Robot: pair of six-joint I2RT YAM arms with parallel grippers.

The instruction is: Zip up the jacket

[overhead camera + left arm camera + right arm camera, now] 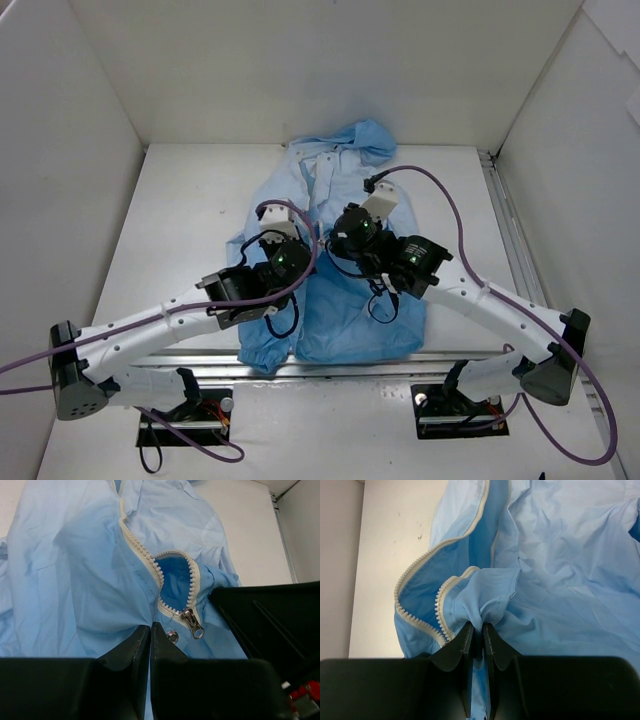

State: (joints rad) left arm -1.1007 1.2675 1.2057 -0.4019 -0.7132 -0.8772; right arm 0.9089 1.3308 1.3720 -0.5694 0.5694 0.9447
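Left gripper (150, 630): fingers pressed together, tips against the light blue jacket (85, 580) just left of a metal snap (173, 636). Whether a fold is caught between them cannot be told.

Right gripper (476, 630): fingers nearly together, clamped on a bunched fold of jacket fabric beside the pale zipper teeth (442, 600).

Zipper slider (191, 621): metal, sitting low on the front, just right of the snap, pull tab hanging toward the camera. Above it the two rows of teeth stand apart in a loop, showing darker blue lining.

Jacket position: on the white table (180, 230), front upward and lifted well up by the grippers, hood (365, 138) toward the far wall, hem at the near edge. Both arms reach over its middle.
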